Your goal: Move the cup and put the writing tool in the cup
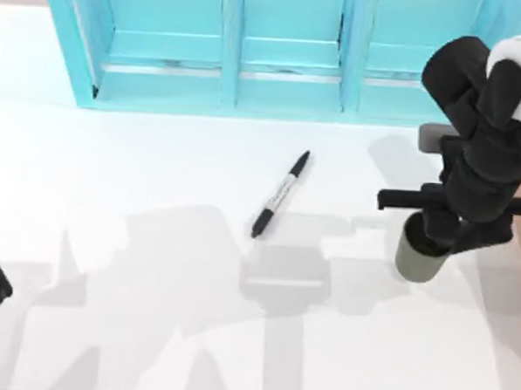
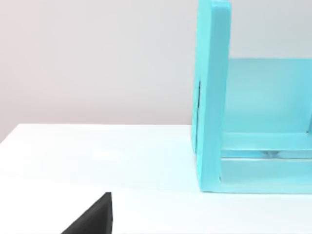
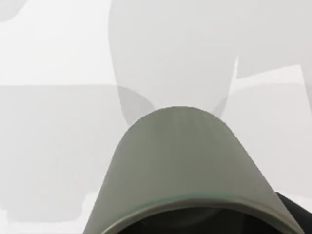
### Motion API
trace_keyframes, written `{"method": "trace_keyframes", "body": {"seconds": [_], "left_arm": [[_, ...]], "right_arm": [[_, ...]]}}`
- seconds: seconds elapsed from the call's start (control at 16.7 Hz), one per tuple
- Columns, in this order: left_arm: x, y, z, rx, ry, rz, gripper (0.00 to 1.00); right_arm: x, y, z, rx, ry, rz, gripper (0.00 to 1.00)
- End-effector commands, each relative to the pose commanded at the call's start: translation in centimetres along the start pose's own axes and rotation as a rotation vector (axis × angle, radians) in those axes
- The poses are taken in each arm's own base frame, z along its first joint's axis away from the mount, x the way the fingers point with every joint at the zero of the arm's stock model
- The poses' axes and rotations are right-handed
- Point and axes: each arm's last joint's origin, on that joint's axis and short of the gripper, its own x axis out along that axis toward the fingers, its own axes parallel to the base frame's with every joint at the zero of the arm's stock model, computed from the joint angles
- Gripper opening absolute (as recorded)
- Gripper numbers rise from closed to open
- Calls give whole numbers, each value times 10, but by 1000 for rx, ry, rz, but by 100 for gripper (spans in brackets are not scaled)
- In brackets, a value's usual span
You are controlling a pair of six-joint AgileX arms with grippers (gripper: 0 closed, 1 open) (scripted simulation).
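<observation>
Worktop (image 1: pixel 149 311): smooth, matt white, carrying soft shadows without glare. Cup (image 1: pixel 414 257), at 3 o'clock on the worktop: matt olive-grey wall, faintly ribbed in the right wrist view (image 3: pixel 180 161), with a slightly lighter rim; material resembles plain plastic or glazeless ceramic, cannot tell which. Marker (image 1: pixel 280 194), near centre: satin black cap and end, grey-white barrel with dark print, plastic in look. Shelf unit (image 1: pixel 242 54), at 12 o'clock: smooth turquoise panels, mildly glossy. Right arm (image 1: pixel 486 146): matt black casing.
</observation>
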Motion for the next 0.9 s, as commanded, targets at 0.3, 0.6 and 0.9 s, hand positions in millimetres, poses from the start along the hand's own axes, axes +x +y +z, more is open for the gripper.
{"method": "trace_keyframes", "body": {"seconds": [0.3, 0.6, 0.9], "left_arm": [[0, 0, 0, 0, 0, 0, 100], [0, 0, 0, 0, 0, 0, 100], [0, 0, 0, 0, 0, 0, 100]], "right_arm": [[4, 1, -1, 0, 5, -3, 8], [4, 1, -1, 0, 5, -3, 45], [4, 1, -1, 0, 5, -3, 83]]}}
